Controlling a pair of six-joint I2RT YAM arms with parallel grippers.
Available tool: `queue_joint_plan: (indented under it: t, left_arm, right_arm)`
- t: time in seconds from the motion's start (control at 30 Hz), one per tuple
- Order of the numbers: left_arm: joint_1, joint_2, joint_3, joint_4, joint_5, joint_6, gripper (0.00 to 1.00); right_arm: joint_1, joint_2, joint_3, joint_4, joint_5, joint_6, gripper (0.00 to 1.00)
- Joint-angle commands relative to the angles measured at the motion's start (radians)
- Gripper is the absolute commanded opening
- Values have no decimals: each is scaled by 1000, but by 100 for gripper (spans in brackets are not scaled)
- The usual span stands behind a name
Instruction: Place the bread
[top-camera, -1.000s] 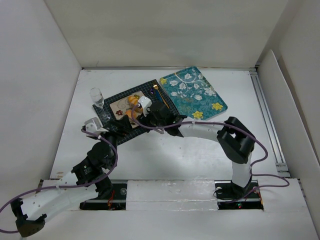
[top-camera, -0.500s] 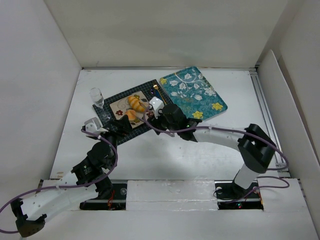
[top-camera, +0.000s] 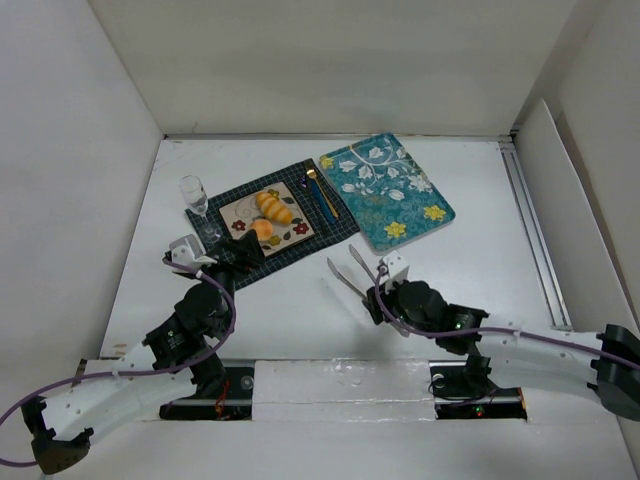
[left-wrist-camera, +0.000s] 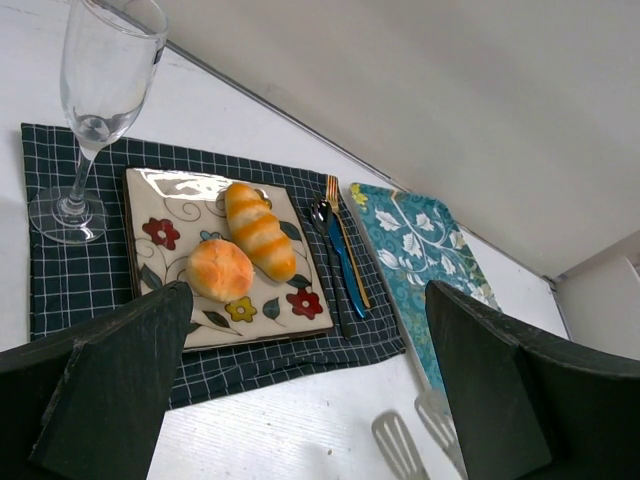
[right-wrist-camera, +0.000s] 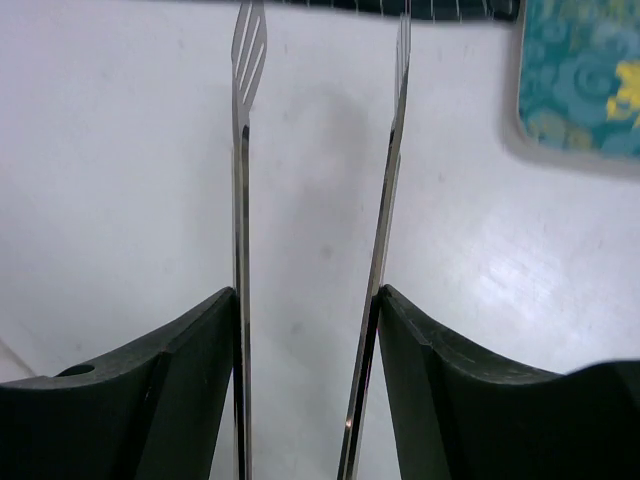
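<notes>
Nearest the arm bases, the right tool (right-wrist-camera: 305, 300) sits low over the bare white desk (top-camera: 450, 270). Its two fingers are closed against the outer sides of a pair of metal tongs (right-wrist-camera: 248, 50). The tongs' slotted blades stand apart with nothing between them and point toward the setting, well short of it. To the left and slightly farther out, the left tool (left-wrist-camera: 307, 300) is at the near edge of a dark checked placemat (left-wrist-camera: 70, 280), with its fingers spread wide and nothing held. On the placemat lies a square flowered plate (left-wrist-camera: 150, 190). The bread is on this plate: a long striped roll (left-wrist-camera: 260, 230) and a round bun (left-wrist-camera: 220, 270), side by side. An upright stemmed glass (left-wrist-camera: 95, 110) stands on the placemat left of the plate, and cutlery (left-wrist-camera: 340, 250) lies to the plate's right. Farthest, just beside the placemat's right corner, rests a teal flower-patterned tray (top-camera: 388, 190).
</notes>
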Motion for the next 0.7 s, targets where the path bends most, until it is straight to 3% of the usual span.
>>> queue_joint_plan:
  t: [0.0, 0.2, 0.5, 0.67]
  left_arm:
    - [-4, 10, -17, 42, -3, 8, 99]
    - [-4, 24, -14, 39, -12, 4, 99]
    - [-4, 22, -14, 39, -7, 5, 99]
    - [-4, 22, -15, 42, -4, 7, 99]
  right_arm:
    - [60, -100, -84, 23, 116, 155, 62]
    - [141, -128, -125, -37, 207, 232, 62]
    - [167, 121, -111, 87, 293, 346, 64]
    - [176, 207, -95, 187, 285, 310, 65]
